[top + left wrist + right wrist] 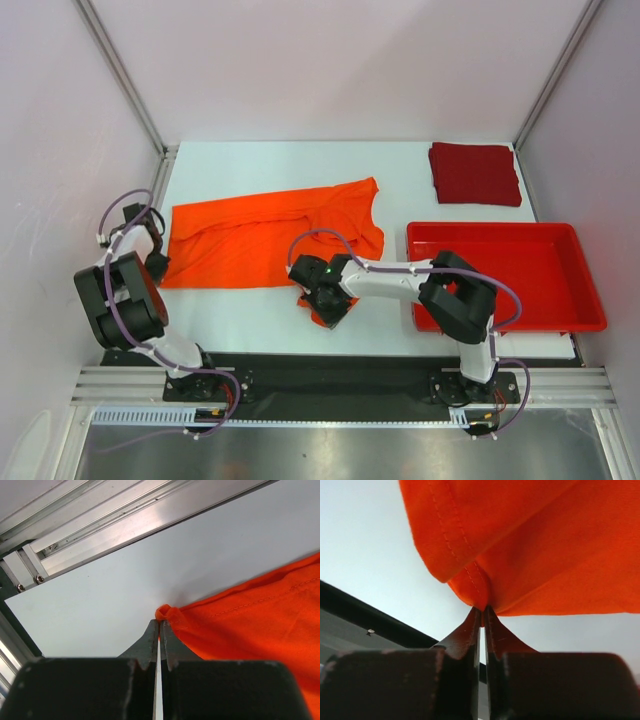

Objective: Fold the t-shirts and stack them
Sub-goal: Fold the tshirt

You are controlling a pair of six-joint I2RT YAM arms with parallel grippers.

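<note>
The orange t-shirt [262, 236] lies spread and rumpled across the middle left of the white table. My left gripper [158, 266] is shut on its near left corner; in the left wrist view the pinched cloth [169, 614] bunches at the fingertips of the gripper [161, 625]. My right gripper [325, 300] is shut on the shirt's near right corner, down at the table; in the right wrist view the cloth [530, 545] is pinched in the gripper [483, 611]. The dark red t-shirt [474, 173] lies as a folded square at the back right.
A rigid red plastic tray [585, 290] stands at the right, under my right arm's elbow. Aluminium frame rails [115, 522] run along the table's left edge. The table's black front strip [365, 620] lies in front of the right gripper.
</note>
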